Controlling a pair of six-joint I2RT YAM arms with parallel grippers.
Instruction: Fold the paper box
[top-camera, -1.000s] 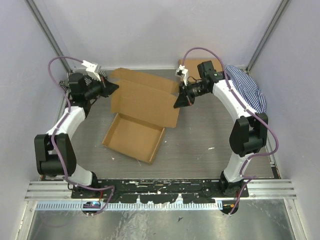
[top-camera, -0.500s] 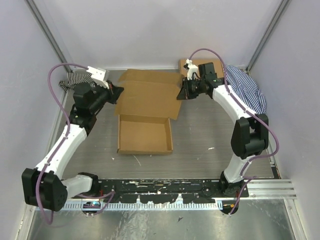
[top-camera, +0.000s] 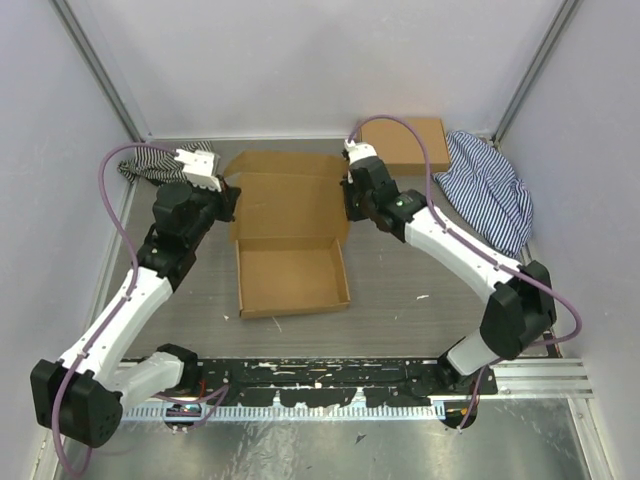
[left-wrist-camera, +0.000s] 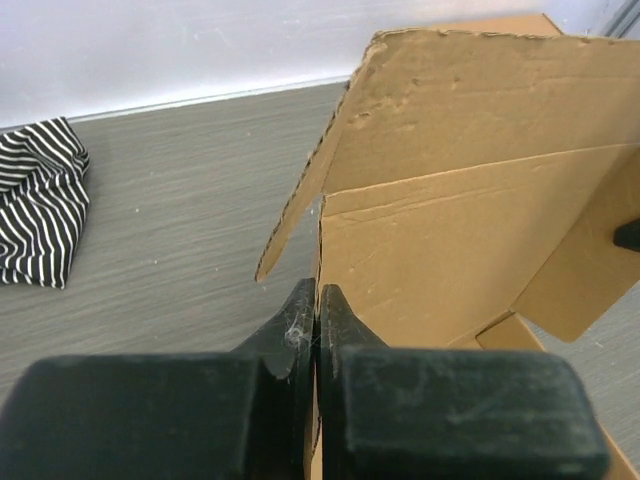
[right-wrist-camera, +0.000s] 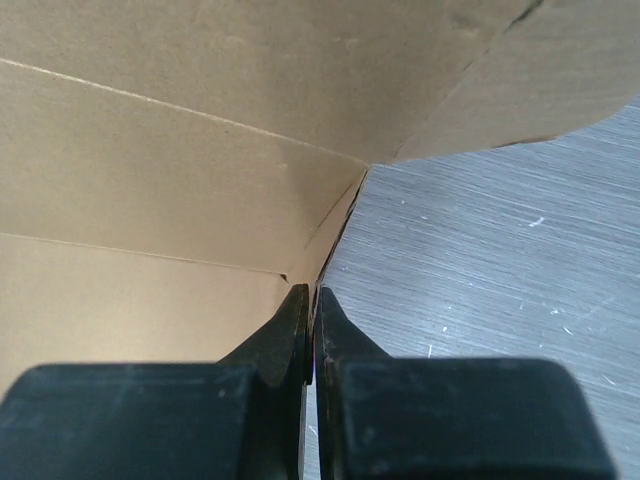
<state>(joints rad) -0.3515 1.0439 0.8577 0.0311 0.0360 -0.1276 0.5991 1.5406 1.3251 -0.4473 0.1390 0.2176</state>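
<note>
Tightly on paper box (top-camera: 290, 272): both pincers (top-camera: 229, 197) (top-camera: 346, 198).

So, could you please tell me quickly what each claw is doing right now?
Left claw: closed, pinching the left edge of the paper box.
Right claw: closed, pinching the paper box's right edge.

Both arms reach forward with elbows bent outward. The left hand (top-camera: 228, 200) faces the right hand (top-camera: 347, 199), and each hand has its fingers pinched on the paper box (top-camera: 290, 272).
</note>
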